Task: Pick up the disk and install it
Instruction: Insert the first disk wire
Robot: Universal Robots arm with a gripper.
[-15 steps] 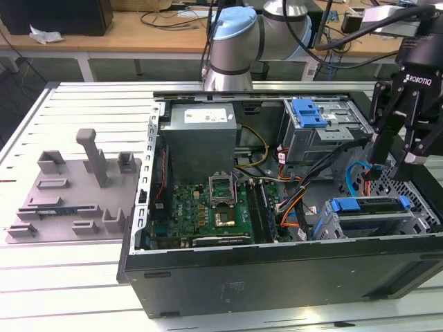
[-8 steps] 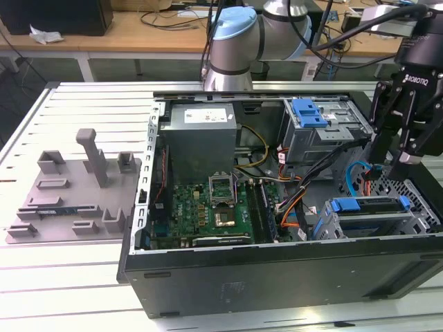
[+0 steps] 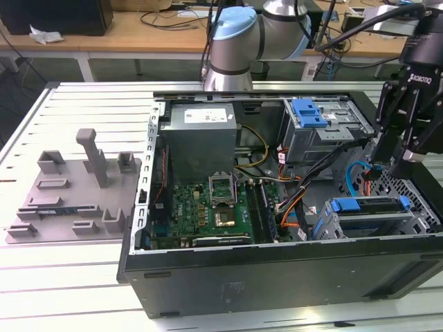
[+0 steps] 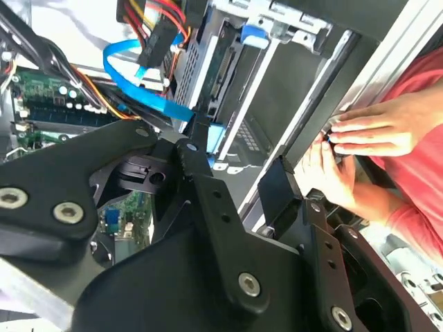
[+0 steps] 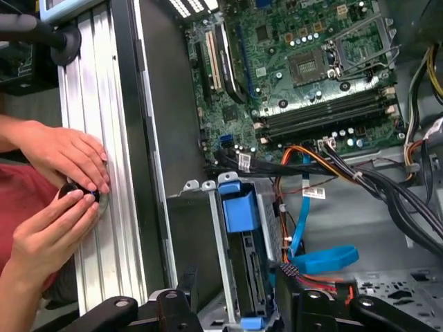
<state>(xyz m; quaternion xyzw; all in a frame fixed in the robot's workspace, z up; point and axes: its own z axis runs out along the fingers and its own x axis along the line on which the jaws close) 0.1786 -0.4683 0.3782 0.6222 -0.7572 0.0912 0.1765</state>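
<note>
The disk [image 3: 374,205], with its blue bracket, sits edge-up in the drive cage at the front corner of the open computer case on the exterior view's right. My gripper [image 3: 393,162] hangs just above that cage, open and holding nothing. In the first wrist view the disk [image 5: 242,214] stands in the cage slot, and my two black fingers [image 5: 187,297] straddle its line without touching it. In the second wrist view the gripper [image 4: 239,162] is spread wide, with the cage and the disk [image 4: 223,72] beyond the fingertips.
A person's hands [image 5: 62,173] rest on the aluminium table rail [image 5: 104,207] beside the case, around a small black round object. A blue data cable [image 5: 325,259] and bundled wires lie next to the cage. A second cage with a blue bracket [image 3: 309,113] sits behind it.
</note>
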